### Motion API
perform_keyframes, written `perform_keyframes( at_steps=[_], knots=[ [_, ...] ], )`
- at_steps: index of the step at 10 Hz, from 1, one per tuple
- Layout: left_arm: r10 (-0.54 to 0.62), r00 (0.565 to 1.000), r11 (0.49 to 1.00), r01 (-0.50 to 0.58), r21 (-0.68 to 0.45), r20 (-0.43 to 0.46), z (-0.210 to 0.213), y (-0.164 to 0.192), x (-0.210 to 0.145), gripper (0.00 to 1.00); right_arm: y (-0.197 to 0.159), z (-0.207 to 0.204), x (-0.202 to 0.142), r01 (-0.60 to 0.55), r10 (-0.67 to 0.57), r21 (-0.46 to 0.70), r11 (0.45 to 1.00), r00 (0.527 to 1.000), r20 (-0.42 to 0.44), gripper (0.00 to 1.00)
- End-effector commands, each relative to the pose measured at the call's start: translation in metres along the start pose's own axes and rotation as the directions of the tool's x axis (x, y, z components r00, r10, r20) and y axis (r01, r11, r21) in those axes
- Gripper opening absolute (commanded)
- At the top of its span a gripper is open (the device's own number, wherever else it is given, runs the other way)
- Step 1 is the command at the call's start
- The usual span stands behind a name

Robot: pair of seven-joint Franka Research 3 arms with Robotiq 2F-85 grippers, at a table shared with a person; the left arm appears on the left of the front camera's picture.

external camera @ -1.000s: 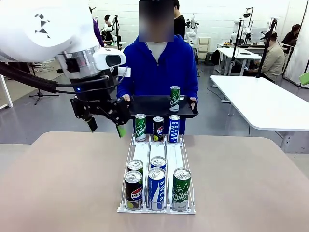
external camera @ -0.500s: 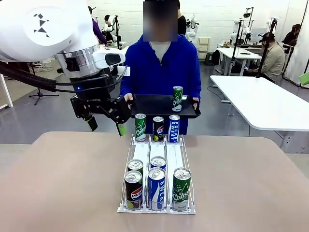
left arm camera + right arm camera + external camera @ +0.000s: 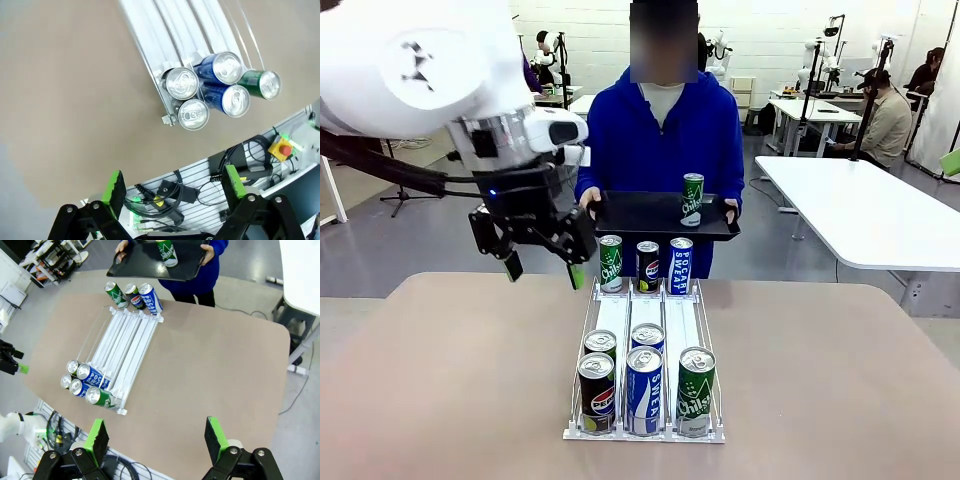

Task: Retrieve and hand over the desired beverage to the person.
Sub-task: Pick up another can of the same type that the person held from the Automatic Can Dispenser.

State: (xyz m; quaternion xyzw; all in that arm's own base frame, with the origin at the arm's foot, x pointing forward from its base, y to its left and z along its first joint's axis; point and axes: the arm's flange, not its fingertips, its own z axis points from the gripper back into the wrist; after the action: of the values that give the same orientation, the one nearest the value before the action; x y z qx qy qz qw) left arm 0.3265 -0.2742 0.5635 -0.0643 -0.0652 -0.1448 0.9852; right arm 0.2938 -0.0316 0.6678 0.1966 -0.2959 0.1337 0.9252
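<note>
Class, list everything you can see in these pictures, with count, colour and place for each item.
table: one, tan, foreground.
rack: one, white, three lanes, mid-table.
near cans: five, black, blue, green, rack's near end.
far cans: three, green, dark, blue, rack's far end.
tray: one, black, in the person's hands.
can on tray: one, green, upright.
person: one, blue hoodie, far side.
left tool: one, black, green pads, open, raised, left of far cans.
right tool: one, black, green pads, open, high above table.
</note>
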Motion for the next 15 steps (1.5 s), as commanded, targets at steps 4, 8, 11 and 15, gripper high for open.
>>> perform_keyframes(
  at_steps=[4,8,11,15],
  knots=[
    [0.282,0.959,0.948,-0.282,0.148,0.020,-0.064,-0.041,0.005,1.00,0.000,0.001,0.004,0.000,0.000,0.001,1.000,1.000,-0.017,1.00],
    [0.255,0.965,0.957,-0.261,0.128,0.062,-0.098,-0.048,0.004,1.00,0.000,0.001,0.004,0.000,0.000,0.001,1.000,1.000,-0.017,1.00],
    [0.232,0.971,0.965,-0.236,0.114,0.054,-0.119,-0.049,0.002,1.00,0.000,0.001,0.004,0.000,0.000,0.001,1.000,1.000,-0.017,1.00],
    [0.209,0.977,0.972,-0.212,0.104,0.040,-0.132,-0.048,0.001,1.00,0.000,0.001,0.004,0.000,0.000,0.001,1.000,1.000,-0.017,1.00]
  ],
)
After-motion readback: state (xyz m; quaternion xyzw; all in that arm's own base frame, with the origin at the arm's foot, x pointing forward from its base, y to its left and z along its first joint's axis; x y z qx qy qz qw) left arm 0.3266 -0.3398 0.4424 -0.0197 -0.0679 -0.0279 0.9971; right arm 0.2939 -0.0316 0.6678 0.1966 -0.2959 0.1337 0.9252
